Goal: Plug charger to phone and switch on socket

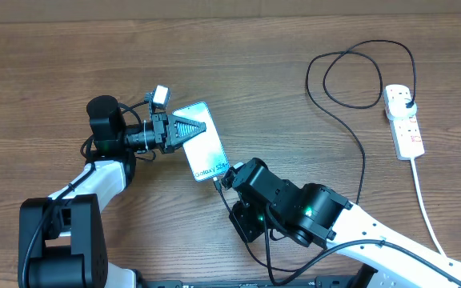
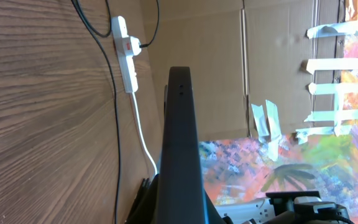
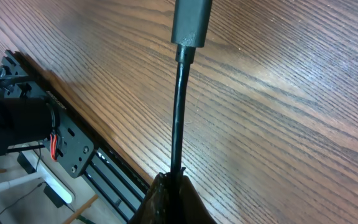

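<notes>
On the left, my left jaws are shut on the top end of the phone, with one finger lying over its lit blue screen. I cannot tell if the phone rests on the counter or hangs a bit above it. I think the phone is thin, hard and smooth. Its glass could crack, so I want a firm but gentle squeeze.

Just beside the phone's bottom end, my right jaws are pinched shut on the charger, a little way behind its small black tip. The tip points at the phone. I cannot tell if it is in the hole yet.

I think the charger cable is thin, light and floppy. It would bend if pushed from far back, so the best place to hold it is close to the stiff tip.

The cable goes off to the right in a big loop. Its plug sits in the white socket, far from the phone. I cannot tell if the red switch is on.
</notes>
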{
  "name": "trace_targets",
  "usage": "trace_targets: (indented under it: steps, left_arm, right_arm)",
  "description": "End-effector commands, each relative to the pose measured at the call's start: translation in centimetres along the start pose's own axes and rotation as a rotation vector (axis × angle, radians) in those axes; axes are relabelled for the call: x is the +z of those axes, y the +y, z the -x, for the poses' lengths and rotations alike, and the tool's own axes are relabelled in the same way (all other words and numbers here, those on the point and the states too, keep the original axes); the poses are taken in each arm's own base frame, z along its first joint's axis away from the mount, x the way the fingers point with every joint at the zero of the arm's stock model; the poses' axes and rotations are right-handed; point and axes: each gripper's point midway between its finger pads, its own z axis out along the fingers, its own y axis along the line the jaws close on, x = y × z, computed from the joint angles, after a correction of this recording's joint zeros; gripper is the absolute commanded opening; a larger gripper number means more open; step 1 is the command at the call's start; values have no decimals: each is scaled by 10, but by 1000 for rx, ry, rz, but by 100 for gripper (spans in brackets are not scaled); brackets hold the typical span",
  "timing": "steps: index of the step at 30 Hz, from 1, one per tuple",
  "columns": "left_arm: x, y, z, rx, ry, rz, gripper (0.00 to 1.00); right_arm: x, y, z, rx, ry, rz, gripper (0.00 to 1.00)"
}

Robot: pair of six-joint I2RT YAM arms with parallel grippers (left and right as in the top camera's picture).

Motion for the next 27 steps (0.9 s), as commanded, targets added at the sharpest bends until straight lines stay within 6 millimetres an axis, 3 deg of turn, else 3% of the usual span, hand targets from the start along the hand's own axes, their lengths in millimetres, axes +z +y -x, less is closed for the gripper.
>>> trace_targets:
  steps: [1,27]
  left_arm:
    - [2,-4,3,43,1,-1,4]
    - [2,-7,-3,43,32,-17,4]
  right_arm:
    - [-1,1,3,-4,-12,-6,4]
    - [-1,5,5,-18,-16,12,4]
